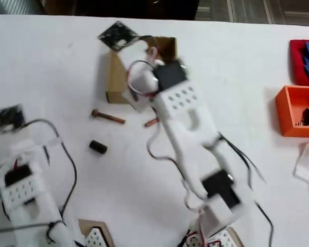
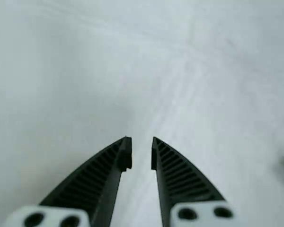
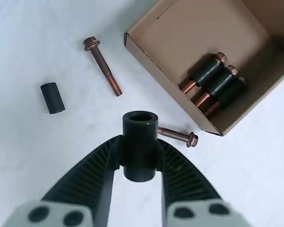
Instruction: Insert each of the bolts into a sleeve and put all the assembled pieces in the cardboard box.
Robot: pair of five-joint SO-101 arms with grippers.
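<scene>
High view: one bolt [image 1: 151,122] just beside right arm [image 1: 188,123]; other bolt [image 1: 108,117] and spare sleeve [image 1: 98,147] lie toward left arm [image 1: 26,190].
Left wrist view: left pincer [image 2: 141,153] narrowly parted, empty, over bare table [image 2: 85,56].
Right wrist view: right pincer [image 3: 139,142] clamps held sleeve [image 3: 139,163], bore open. One bolt lies crosswise just past its tips. Box [image 3: 194,28] beyond holds three assembled pieces [image 3: 213,78].

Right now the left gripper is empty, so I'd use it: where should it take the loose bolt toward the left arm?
Probably mid-shank on that bolt, from straight above, jaws closing across it: it lies flat on the table, with space on both sides.
</scene>
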